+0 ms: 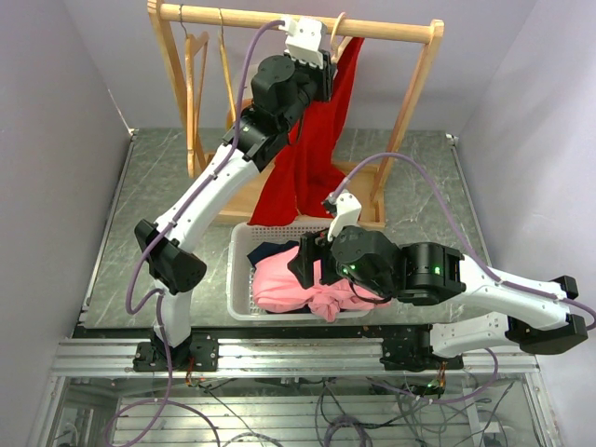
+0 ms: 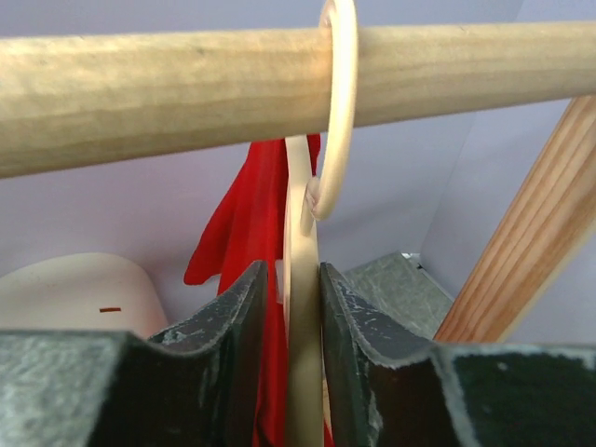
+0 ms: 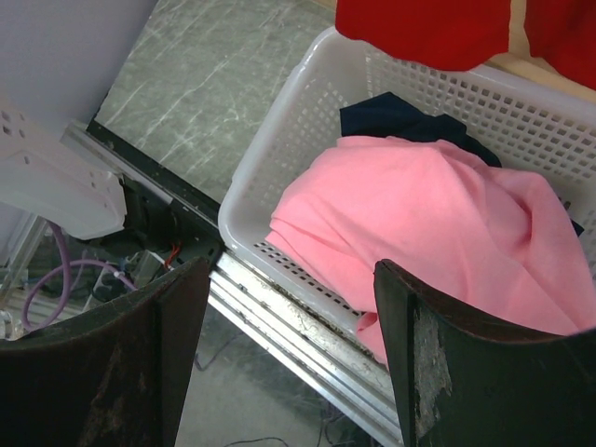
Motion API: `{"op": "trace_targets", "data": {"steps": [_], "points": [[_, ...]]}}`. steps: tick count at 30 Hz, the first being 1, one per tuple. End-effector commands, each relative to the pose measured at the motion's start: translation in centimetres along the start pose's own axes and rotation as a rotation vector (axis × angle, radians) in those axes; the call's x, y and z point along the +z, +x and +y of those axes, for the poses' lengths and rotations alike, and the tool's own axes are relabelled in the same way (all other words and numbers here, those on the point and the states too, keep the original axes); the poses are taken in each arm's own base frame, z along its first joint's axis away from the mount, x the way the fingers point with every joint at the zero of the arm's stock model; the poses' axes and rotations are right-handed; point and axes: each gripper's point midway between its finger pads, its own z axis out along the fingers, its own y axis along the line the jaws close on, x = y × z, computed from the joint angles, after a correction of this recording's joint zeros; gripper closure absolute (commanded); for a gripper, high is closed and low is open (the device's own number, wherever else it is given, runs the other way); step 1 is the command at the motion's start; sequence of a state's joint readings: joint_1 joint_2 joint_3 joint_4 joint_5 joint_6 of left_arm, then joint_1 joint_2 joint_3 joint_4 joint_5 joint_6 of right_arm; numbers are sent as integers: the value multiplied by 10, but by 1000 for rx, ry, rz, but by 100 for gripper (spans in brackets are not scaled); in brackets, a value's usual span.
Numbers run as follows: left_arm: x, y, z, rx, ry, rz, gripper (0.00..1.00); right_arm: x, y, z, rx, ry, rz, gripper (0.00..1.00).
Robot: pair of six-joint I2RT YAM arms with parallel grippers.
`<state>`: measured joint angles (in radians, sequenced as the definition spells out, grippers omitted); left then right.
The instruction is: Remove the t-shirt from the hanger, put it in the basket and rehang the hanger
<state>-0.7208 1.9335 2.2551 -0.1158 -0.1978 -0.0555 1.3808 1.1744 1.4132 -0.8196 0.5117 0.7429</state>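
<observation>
Looking down from the top camera first: the left pincer [image 1: 326,58] is up at the wooden rail [image 1: 391,31], right by the hanger [image 1: 339,33]. The red t-shirt [image 1: 312,154] droops off that hanger, with its hem near the white basket [image 1: 238,279]. The right pincer [image 1: 305,261] hovers over the pink garment [image 1: 289,279] in the basket.

Left wrist cam: the fingers [image 2: 233,317] bracket the hanger's neck [image 2: 300,372] just under the hook [image 2: 340,112], which is looped over the rail [image 2: 140,93]. One finger looks like it's touching and the other may have a sliver of gap, so I honestly can't tell if it's clenched or just loose around it. The t-shirt [image 2: 251,223] hangs right behind.

Right wrist cam: the jaws are spread wide with nothing in them. They sit above the basket's near corner [image 3: 270,149] and the grey surface [image 3: 205,65], and the red hem [image 3: 419,28] is just at the top edge.

My take: get a firm pinch on the neck before anything else, so the hanger can't swing or twist. Then have the free pincer grab low fabric and pull down and sideways off one shoulder, not straight down.
</observation>
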Motion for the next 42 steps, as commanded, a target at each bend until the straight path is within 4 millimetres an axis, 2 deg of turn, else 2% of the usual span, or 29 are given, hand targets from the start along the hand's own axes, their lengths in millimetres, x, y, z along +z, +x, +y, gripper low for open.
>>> {"op": "trace_targets", "data": {"steps": [1,5,11,12,17,20,23,27,35,42], "points": [[1,14,-5,6,39,21,60,-4,-4,1,14,-16,-23,29],[2,18,-4,4,39,25,63,-4,-4,2,8,-15,-23,29],[3,12,-4,2,35,-4,91,-5,-3,0,12,-12,-25,29],[3,9,-4,1,33,-14,93,-5,-3,0,12,-13,-24,29],[2,-13,0,2,18,-87,93,-5,-3,0,10,-17,-27,29],[-1,-36,3,19,5,-147,93,-5,-3,0,11,-18,-27,29],[-11,-63,8,35,-10,-215,93,-6,-4,-1,12,-19,-32,29],[-22,-81,14,57,-34,-261,93,-8,-6,-1,7,-23,-40,30],[-44,-85,22,79,-52,-258,93,-9,-12,-4,-9,-6,-61,29],[-69,-67,26,114,-35,-144,93,-9,-28,-15,-16,65,-124,26]]}}
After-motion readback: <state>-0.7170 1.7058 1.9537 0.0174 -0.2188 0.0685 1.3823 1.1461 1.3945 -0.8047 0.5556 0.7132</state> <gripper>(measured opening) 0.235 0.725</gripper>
